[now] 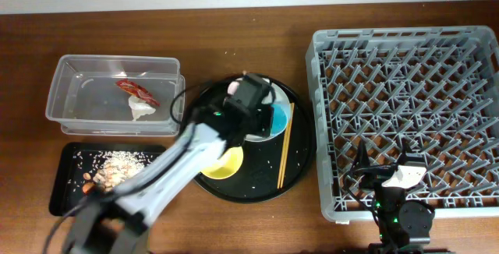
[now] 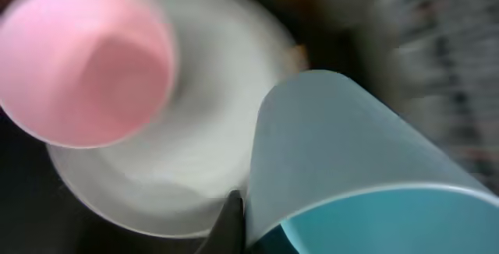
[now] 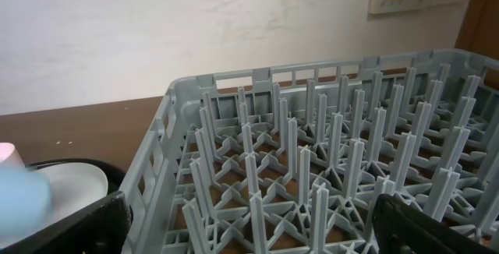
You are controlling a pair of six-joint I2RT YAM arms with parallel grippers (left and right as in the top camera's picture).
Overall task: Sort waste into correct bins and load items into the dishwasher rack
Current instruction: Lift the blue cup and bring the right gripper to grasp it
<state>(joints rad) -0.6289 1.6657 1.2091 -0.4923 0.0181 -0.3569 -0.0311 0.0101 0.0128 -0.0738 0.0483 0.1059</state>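
Observation:
My left gripper (image 1: 261,102) reaches over the pale plate (image 1: 261,133) on the round black tray. In the left wrist view one dark finger (image 2: 230,223) presses the wall of the tilted blue cup (image 2: 351,160), which fills the lower right; the other finger is hidden. The pink cup (image 2: 82,63) stands on the plate (image 2: 203,114). The yellow bowl (image 1: 224,163) and chopsticks (image 1: 285,145) lie on the same tray. The red wrapper (image 1: 136,90) and white tissue (image 1: 142,111) lie in the clear tub (image 1: 62,75). Food scraps (image 1: 117,168) lie in the black tray (image 1: 62,184). My right gripper (image 3: 249,231) is open and empty over the rack's grid.
The round black tray (image 1: 300,160) sits between the bins and the grey rack (image 1: 405,106). My left arm crosses from the lower left over the black tray's corner. A white wall runs behind the table.

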